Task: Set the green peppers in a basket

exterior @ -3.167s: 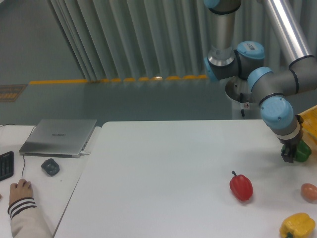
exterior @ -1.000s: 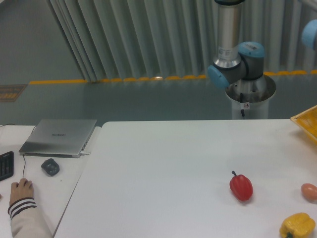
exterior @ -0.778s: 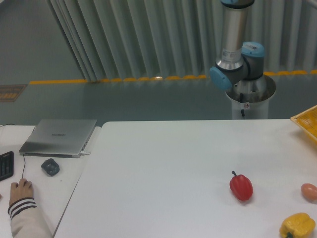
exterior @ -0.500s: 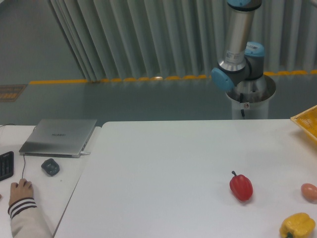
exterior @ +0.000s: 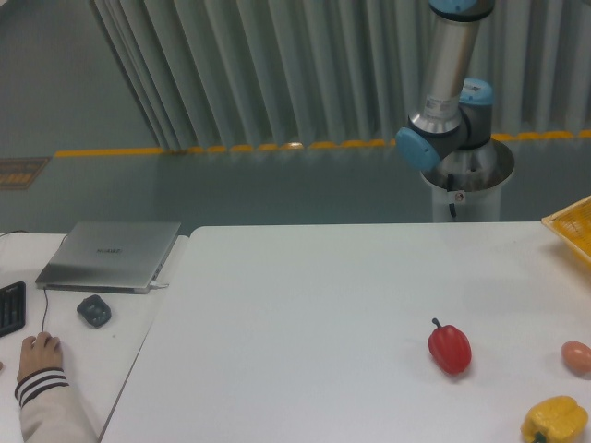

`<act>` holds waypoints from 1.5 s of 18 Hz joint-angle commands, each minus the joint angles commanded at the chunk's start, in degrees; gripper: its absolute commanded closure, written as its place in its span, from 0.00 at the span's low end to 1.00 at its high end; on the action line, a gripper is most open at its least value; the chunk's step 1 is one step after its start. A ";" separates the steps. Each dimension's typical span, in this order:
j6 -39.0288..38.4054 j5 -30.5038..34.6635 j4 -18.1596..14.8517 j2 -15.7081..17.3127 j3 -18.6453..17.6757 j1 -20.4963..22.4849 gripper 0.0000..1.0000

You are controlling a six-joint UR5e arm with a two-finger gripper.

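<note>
The surface [exterior: 305, 314] looked smooth and matt white. The red pepper [exterior: 450, 348] and yellow pepper [exterior: 554, 421] were glossy. The basket [exterior: 572, 229] looked like yellow plastic lattice; the laptop [exterior: 111, 254] brushed metal — the arm [exterior: 452, 65] metal tube, blue plastic caps.

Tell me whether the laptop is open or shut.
Shut: the silver laptop lies flat on the side table, lid down, no screen or keys showing.
</note>
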 joint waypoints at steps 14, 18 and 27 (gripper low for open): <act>-2.20 5.10 -2.02 -0.61 4.92 -10.47 0.00; -3.95 5.01 -1.93 -1.49 5.19 -12.05 0.00; -3.96 4.48 -1.93 -1.58 5.19 -12.32 0.00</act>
